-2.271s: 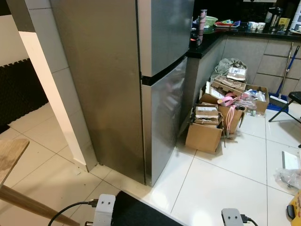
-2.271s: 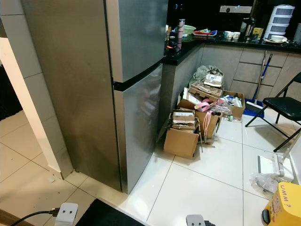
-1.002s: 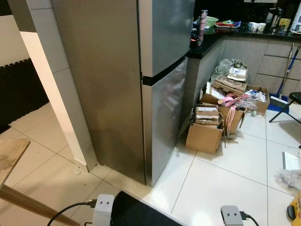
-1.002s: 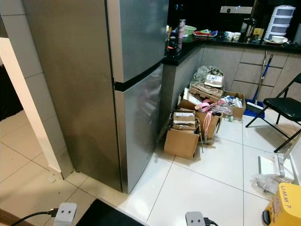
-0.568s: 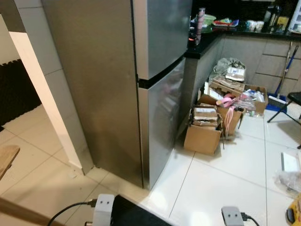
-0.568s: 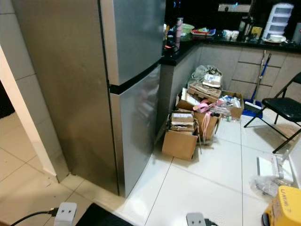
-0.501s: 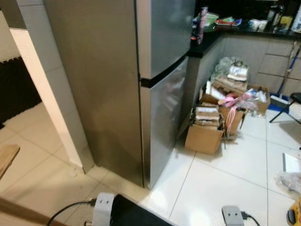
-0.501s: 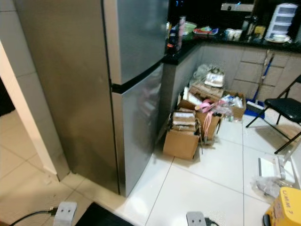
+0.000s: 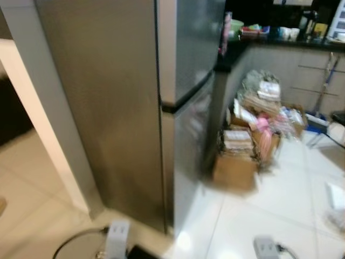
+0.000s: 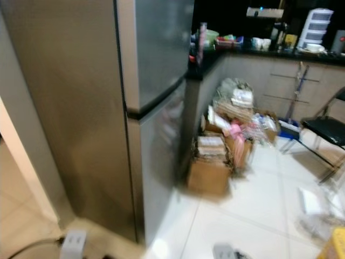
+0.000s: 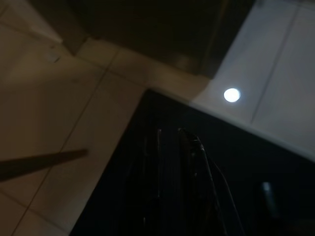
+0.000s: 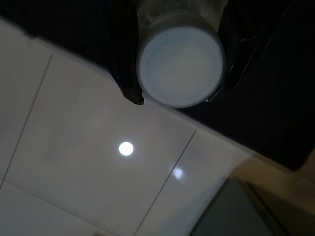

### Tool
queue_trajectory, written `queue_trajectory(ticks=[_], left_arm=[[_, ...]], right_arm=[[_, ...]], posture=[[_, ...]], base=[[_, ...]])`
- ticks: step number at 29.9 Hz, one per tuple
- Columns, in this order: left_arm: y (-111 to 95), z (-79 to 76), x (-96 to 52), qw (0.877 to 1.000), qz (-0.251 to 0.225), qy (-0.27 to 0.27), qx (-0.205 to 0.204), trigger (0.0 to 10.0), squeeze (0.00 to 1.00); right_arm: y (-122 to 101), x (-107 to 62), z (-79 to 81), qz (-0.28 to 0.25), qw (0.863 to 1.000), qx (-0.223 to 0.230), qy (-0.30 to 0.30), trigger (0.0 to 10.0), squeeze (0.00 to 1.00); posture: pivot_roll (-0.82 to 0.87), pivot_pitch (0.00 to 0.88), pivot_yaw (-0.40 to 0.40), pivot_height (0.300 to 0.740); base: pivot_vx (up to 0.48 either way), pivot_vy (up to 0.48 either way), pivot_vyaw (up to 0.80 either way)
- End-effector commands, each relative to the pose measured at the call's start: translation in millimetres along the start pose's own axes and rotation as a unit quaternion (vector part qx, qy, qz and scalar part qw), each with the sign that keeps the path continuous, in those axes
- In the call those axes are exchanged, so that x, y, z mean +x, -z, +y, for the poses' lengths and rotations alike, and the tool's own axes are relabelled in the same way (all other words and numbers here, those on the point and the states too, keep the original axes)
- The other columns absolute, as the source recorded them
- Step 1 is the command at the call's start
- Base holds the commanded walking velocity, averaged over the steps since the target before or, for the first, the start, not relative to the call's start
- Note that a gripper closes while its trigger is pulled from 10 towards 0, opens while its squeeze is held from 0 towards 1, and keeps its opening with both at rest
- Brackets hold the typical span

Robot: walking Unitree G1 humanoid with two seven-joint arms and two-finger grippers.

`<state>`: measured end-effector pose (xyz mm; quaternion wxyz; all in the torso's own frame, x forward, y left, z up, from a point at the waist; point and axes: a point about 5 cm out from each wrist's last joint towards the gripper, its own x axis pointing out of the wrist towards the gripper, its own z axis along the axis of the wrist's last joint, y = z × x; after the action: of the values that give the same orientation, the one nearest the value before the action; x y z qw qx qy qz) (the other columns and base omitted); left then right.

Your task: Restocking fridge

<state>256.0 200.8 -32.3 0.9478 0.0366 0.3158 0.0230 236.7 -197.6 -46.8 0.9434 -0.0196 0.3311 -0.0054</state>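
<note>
The tall steel fridge (image 9: 135, 108) stands just ahead to my left, its upper door (image 9: 191, 48) and lower door (image 9: 191, 145) both closed. In the right wrist view my right gripper (image 12: 174, 98) is shut on a round white-ended container (image 12: 180, 66), hanging above white floor tiles. My left gripper (image 11: 174, 142) hangs in the dark over a black mat (image 11: 256, 167), its fingers (image 11: 192, 147) close together with nothing between them.
Open cardboard boxes (image 9: 237, 162) full of clutter are piled on the floor against the dark kitchen counter (image 9: 237, 54) right of the fridge. A black folding chair (image 10: 326, 132) stands at the far right. White tiled floor (image 9: 285, 210) lies open before the fridge doors.
The whole picture has shifted and blurred: the camera has moved nearer the fridge, which looms larger. The wooden tabletop at the lower left has almost left the view.
</note>
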Motion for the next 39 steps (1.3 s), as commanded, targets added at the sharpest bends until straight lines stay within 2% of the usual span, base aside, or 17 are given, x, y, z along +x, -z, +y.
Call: queue_trajectory(ticks=[1,15,24,39], left_arm=[[11.8,4.5,-3.4,1.000,0.019,-0.006,0.003,10.0,0.00],[8.8,2.4,-2.1,1.000,0.018,0.002,0.014,10.0,0.00],[6.2,1.4,-1.2,1.000,0.016,0.004,0.020,10.0,0.00],[10.0,0.0,-3.0,1.000,0.010,0.002,0.030,10.0,0.00]], right_arm=[[2.8,-0.5,4.7,0.002,1.000,0.007,-0.004,10.0,0.00],[5.9,-2.1,2.3,0.000,1.000,0.022,0.003,10.0,0.00],[9.6,-3.6,1.6,0.003,1.000,0.021,0.003,10.0,0.00],[10.5,-3.8,2.8,0.004,1.000,0.019,0.001,10.0,0.00]], posture=[[-0.03,0.049,0.002,0.740],[-0.05,0.057,0.018,0.740],[-0.05,0.065,0.016,0.740],[-0.05,0.075,0.012,0.740]], base=[[0.296,0.000,0.00],[0.283,0.000,0.00],[0.265,0.000,-0.40],[0.000,0.000,0.00]])
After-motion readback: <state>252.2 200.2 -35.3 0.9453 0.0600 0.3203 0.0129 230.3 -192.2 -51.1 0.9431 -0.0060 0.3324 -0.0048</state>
